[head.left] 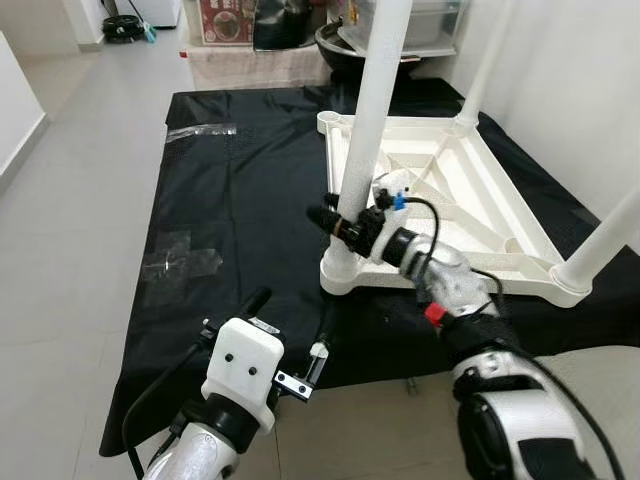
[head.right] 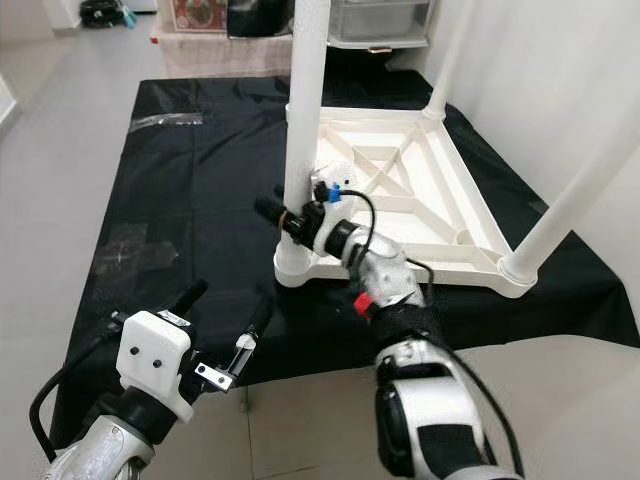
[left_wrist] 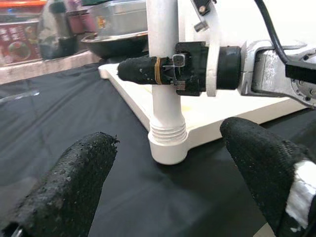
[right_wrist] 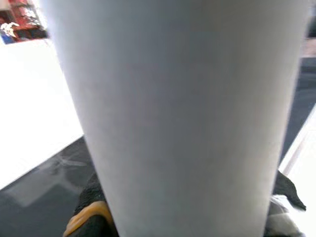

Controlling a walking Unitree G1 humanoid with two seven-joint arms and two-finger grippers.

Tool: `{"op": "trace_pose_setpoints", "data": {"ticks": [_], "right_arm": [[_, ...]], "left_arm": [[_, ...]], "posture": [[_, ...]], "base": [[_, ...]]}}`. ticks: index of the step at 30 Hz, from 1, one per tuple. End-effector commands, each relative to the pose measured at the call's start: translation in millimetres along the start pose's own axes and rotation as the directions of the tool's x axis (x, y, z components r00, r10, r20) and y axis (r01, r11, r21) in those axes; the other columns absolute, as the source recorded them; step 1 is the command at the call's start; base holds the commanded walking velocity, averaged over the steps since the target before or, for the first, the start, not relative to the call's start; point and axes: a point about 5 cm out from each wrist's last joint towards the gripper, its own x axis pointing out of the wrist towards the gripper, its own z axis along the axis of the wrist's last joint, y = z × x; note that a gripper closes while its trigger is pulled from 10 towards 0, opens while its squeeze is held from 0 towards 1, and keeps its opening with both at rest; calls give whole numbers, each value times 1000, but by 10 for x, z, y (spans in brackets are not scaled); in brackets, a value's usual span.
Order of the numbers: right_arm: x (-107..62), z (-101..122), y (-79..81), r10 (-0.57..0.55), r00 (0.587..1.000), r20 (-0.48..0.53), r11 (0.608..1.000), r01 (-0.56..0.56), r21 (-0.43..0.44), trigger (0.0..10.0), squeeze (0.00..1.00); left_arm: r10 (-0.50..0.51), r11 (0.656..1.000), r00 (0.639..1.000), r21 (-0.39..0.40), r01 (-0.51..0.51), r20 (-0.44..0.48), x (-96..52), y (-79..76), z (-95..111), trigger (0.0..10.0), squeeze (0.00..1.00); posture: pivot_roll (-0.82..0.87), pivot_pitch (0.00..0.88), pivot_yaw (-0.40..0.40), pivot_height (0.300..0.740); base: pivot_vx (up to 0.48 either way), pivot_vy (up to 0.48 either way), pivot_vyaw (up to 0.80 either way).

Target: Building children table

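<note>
Head views: right gripper (head.left: 345, 215) clenched around a white table leg (head.left: 372, 120) — the upturned tabletop (head.left: 480, 215) rests on a black mat (head.left: 240, 200). Left wrist view: left gripper (left_wrist: 173, 182) fingers spread wide, holding nothing — facing the leg's threaded base

I see a black mat (head.left: 250, 200) spread over a table on the pale grey tiled floor (head.left: 70, 230), filling the frame's middle. A white wall (head.left: 570, 90) runs down the right; at the top sits low clutter, possibly storage bins (head.left: 425, 25).
</note>
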Motion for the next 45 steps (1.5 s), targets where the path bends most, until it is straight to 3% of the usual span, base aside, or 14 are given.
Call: {"op": "trace_pose_setpoints", "data": {"ticks": [1,4,9,14,18,19,20,21,22,25,26,27,36,45], "right_arm": [[-83,-53,-112,-124,992,-1,991,124,51,0,0],[-174,-75,-166,-314,949,5,949,314,23,0,0],[-528,-74,-255,-772,635,-20,635,770,-66,0,0],[-548,-98,-86,-837,542,-76,545,838,-22,0,0],[-374,-57,134,-766,642,-40,640,767,47,0,0],[-305,-16,216,-710,704,-2,702,709,70,10000,0],[-305,-16,216,-710,704,-2,702,709,70,10000,0],[-251,13,269,-645,763,34,763,641,86,10000,812],[-233,24,278,-599,799,46,799,595,87,10000,1000],[-230,30,238,-549,834,53,835,545,74,10000,1000],[-237,34,210,-540,840,52,841,537,65,10000,757],[-231,29,161,-493,869,40,869,489,78,10000,35],[-246,60,94,39,999,4,978,-39,206,10000,0],[-278,110,149,540,842,-13,820,-522,235,10000,0]], "left_arm": [[5,1000,1000,-2,-5,-25,-7,-11,-38,10000,0],[5,1000,1000,-2,-5,-31,-11,-11,-47,10000,0],[8,1000,999,-4,-9,-37,-13,-5,-56,10000,0],[4,1000,999,-3,-4,-40,-12,-21,-54,10000,0],[2,1000,999,-5,-2,-42,-13,-27,-58,10000,0],[1,1000,999,-5,-1,-44,-11,-29,-60,10000,0],[1,1000,999,-5,-1,-44,-11,-29,-60,10000,0],[1,1000,999,-5,-1,-46,-11,-30,-65,10000,0],[1,1000,999,-3,-1,-48,-12,-30,-69,10000,0],[1,1000,999,-2,-1,-51,-13,-30,-73,10000,0],[1,1000,999,-2,-1,-52,-13,-29,-74,10000,0],[2,1000,999,-2,-2,-53,-14,-28,-76,10000,0],[1,1000,999,7,0,-54,-7,-21,-82,10000,0],[6,1000,999,12,-5,-48,1,-14,-71,10000,0]], "posture": [[177,60,-68,740],[170,64,-64,740],[169,72,-65,740],[174,77,-64,740],[168,82,-62,740],[172,82,-66,740],[172,82,-66,740],[171,83,-67,740],[168,86,-66,740],[172,86,-67,740],[172,86,-67,740],[171,86,-66,740],[172,86,-66,740],[186,85,-75,740]], "base": [[0,0,0],[0,0,0],[0,0,0],[0,0,0],[0,0,0],[0,0,0],[0,0,0],[0,0,0],[0,0,0],[0,0,0],[0,0,0],[0,0,0],[0,0,0],[0,0,0]]}}
